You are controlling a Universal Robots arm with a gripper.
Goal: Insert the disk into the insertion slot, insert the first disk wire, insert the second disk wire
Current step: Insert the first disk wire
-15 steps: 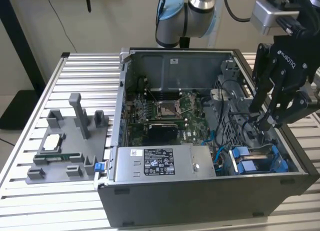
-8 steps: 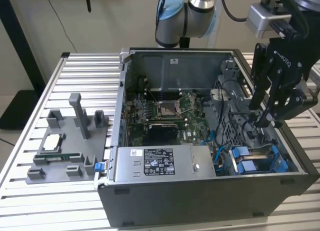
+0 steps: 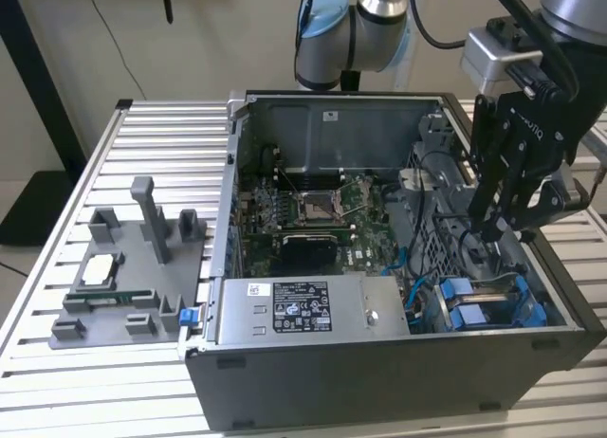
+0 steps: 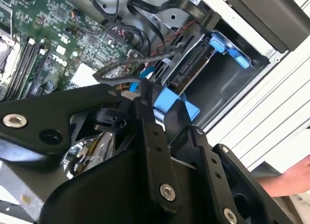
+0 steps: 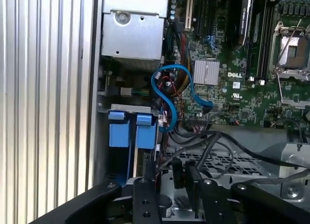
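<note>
Where it stands edge-on below the hand (image 3: 498,235), the disk (image 5: 145,132) shows blue framing — grip unclear.

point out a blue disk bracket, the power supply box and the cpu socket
blue disk bracket (image 5: 119,134), first wrist view, its flat blue face
power supply box (image 3: 389,291), exterior view, bare metal beside the sticker
cpu socket (image 3: 318,206), exterior view, its middle
</note>
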